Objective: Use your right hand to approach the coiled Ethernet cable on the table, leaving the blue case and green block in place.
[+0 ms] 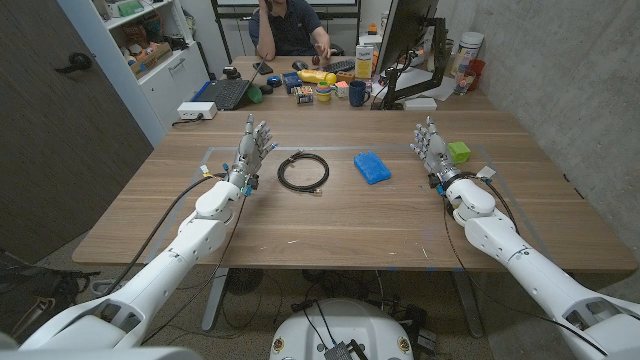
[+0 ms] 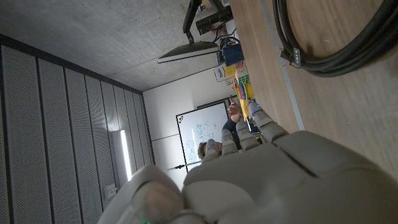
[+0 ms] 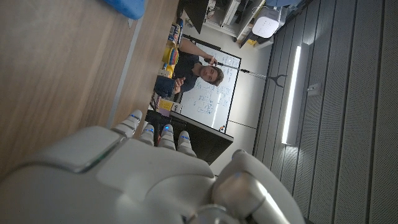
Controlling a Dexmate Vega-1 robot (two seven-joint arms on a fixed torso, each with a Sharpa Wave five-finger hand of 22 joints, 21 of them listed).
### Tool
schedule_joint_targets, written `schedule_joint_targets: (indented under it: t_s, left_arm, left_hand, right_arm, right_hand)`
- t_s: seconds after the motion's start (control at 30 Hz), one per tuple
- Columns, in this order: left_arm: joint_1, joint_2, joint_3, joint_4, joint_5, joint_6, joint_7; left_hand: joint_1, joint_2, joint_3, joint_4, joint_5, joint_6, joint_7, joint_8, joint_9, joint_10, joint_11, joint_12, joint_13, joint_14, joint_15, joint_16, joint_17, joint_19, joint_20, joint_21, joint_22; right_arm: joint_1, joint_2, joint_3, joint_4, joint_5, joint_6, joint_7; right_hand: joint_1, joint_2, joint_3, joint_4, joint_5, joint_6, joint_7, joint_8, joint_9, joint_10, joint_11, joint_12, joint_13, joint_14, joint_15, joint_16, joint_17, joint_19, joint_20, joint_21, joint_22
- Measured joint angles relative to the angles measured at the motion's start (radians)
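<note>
The coiled black Ethernet cable (image 1: 302, 171) lies on the wooden table (image 1: 330, 225) a little left of centre; part of its coil (image 2: 339, 46) shows in the left wrist view. The blue case (image 1: 372, 167) lies just right of the cable, and a corner of the blue case (image 3: 127, 7) shows in the right wrist view. A green block (image 1: 459, 152) sits at the right. My right hand (image 1: 433, 150) stands with fingers apart beside the green block, well right of the cable, holding nothing. My left hand (image 1: 252, 152) stands with fingers spread just left of the cable, empty.
At the table's far end sit a laptop (image 1: 222, 94), a monitor (image 1: 405, 40), a mug (image 1: 358, 93), cups and small clutter. A person (image 1: 290, 25) sits behind it. A white cabinet (image 1: 150, 50) stands at the back left.
</note>
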Motion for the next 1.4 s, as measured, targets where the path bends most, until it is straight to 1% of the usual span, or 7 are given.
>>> schedule_joint_targets:
  t_s: [0.23, 0.4, 0.5, 0.6, 1.2, 1.27, 1.4]
  left_arm:
    - [0.008, -0.024, -0.024, 0.001, 0.026, 0.0, -0.004]
    - [0.014, -0.04, -0.043, 0.001, 0.042, 0.006, -0.011]
    - [0.018, -0.049, -0.054, 0.0, 0.05, 0.009, -0.015]
    - [0.023, -0.056, -0.064, -0.001, 0.055, 0.011, -0.015]
    - [0.045, -0.091, -0.116, -0.015, 0.099, 0.027, -0.038]
    - [0.047, -0.094, -0.121, -0.015, 0.099, 0.027, -0.038]
    - [0.049, -0.1, -0.129, -0.015, 0.108, 0.028, -0.046]
  left_hand:
    - [0.0, 0.0, 0.0, 0.0, 0.0, 0.0, 0.0, 0.0, 0.0, 0.0, 0.0, 0.0, 0.0, 0.0, 0.0, 0.0, 0.0, 0.0, 0.0, 0.0, 0.0]
    - [0.0, 0.0, 0.0, 0.0, 0.0, 0.0, 0.0, 0.0, 0.0, 0.0, 0.0, 0.0, 0.0, 0.0, 0.0, 0.0, 0.0, 0.0, 0.0, 0.0, 0.0]
    - [0.0, 0.0, -0.002, 0.002, 0.0, 0.0, 0.0, 0.0, 0.0, 0.0, 0.0, 0.0, 0.0, 0.0, 0.0, 0.0, 0.0, 0.0, 0.0, 0.0, 0.0]
    - [0.0, 0.0, -0.004, 0.004, 0.0, 0.0, 0.0, 0.0, 0.0, 0.0, 0.0, 0.0, 0.0, 0.0, 0.0, 0.0, 0.0, 0.0, 0.0, 0.0, 0.0]
    - [0.0, 0.0, -0.004, 0.004, 0.004, 0.0, 0.0, 0.0, 0.0, 0.0, 0.0, 0.0, 0.0, 0.0, 0.0, 0.0, 0.0, 0.0, 0.0, 0.0, 0.0]
    - [0.0, 0.0, -0.004, 0.004, 0.004, 0.0, 0.0, 0.0, 0.0, 0.0, 0.0, 0.0, 0.0, 0.0, 0.0, 0.0, 0.0, 0.0, 0.0, 0.0, 0.0]
    - [0.0, 0.0, -0.011, 0.003, 0.004, 0.0, 0.0, 0.0, 0.0, 0.0, 0.0, 0.0, 0.0, 0.0, 0.0, 0.0, 0.0, 0.0, 0.0, 0.0, 0.0]
  right_arm:
    - [0.002, -0.008, 0.001, -0.005, -0.01, -0.005, -0.006]
    - [0.009, -0.01, 0.001, -0.008, -0.02, -0.009, -0.01]
    - [0.016, -0.009, 0.0, -0.007, -0.026, -0.004, -0.01]
    - [0.022, -0.005, -0.001, -0.001, -0.033, 0.012, -0.005]
    - [0.12, 0.09, -0.017, 0.106, -0.104, 0.174, -0.008]
    - [0.12, 0.09, -0.017, 0.106, -0.125, 0.19, -0.019]
    - [0.151, 0.114, -0.028, 0.118, -0.188, 0.228, -0.068]
  right_hand:
    - [0.0, 0.0, 0.0, 0.0, 0.0, 0.0, 0.0, 0.0, 0.0, -0.003, -0.002, 0.0, 0.0, -0.004, 0.004, 0.0, -0.003, 0.007, 0.028, 0.0, 0.0]
    - [0.012, 0.004, 0.0, 0.0, 0.0, -0.024, -0.005, 0.0, 0.0, -0.016, -0.009, 0.0, 0.0, -0.004, 0.004, 0.0, -0.003, 0.007, 0.028, 0.0, 0.0]
    - [0.02, 0.005, 0.004, -0.005, 0.0, -0.044, -0.022, 0.0, 0.0, -0.048, -0.053, -0.005, 0.0, -0.004, 0.004, 0.0, -0.003, 0.007, 0.028, 0.0, 0.0]
    - [0.02, 0.006, 0.004, -0.005, 0.0, -0.055, -0.034, 0.0, 0.0, -0.06, -0.072, -0.006, 0.0, 0.0, -0.008, 0.0, -0.003, 0.011, 0.024, 0.004, 0.0]
    - [0.035, 0.011, 0.011, -0.012, 0.0, -0.062, -0.042, -0.005, -0.003, -0.088, -0.077, -0.012, 0.0, -0.001, -0.02, 0.004, -0.003, 0.026, 0.017, 0.004, 0.0]
    - [0.039, 0.014, 0.012, -0.012, 0.0, -0.07, -0.053, -0.005, -0.003, -0.097, -0.086, -0.012, 0.0, -0.001, -0.02, 0.001, -0.003, 0.028, 0.021, 0.004, 0.0]
    - [0.045, 0.021, 0.016, -0.016, 0.0, -0.078, -0.061, -0.005, -0.003, -0.102, -0.091, -0.02, 0.0, -0.004, -0.022, -0.008, -0.003, -0.004, 0.032, -0.006, 0.0]
